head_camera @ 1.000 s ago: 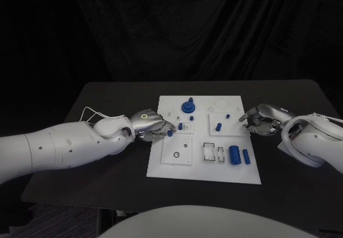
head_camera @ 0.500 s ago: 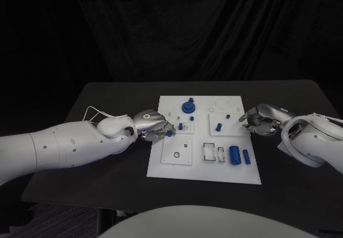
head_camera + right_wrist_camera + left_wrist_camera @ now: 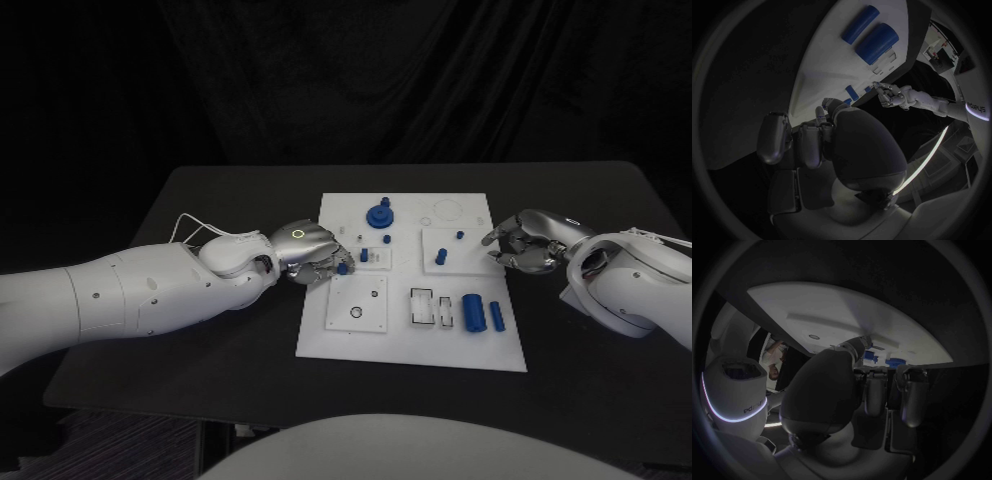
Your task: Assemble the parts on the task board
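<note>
The white task board [image 3: 411, 335] lies mid-table. My left hand [image 3: 309, 254] hovers at the board's left edge and is closing its fingertips on a small blue part [image 3: 343, 268]; the part [image 3: 872, 358] also shows past the fingers [image 3: 874, 390] in the left wrist view. My right hand [image 3: 521, 245] sits at the board's right edge with its fingers [image 3: 797, 145] curled in and nothing seen in them. On the board stand a blue knob stack [image 3: 381, 214], small blue pegs [image 3: 365, 255] [image 3: 441, 257], and two blue cylinders [image 3: 472, 312] [image 3: 870, 37] lying near the right side.
A black ring [image 3: 356, 312] sits in a square plate at the board's near left. An open rectangular slot [image 3: 421, 306] lies beside the cylinders. Bare black table [image 3: 216, 200] surrounds the board.
My left hand has crept slightly to the right, toward the board, while the blue part has stayed in place. The right hand has stayed put.
</note>
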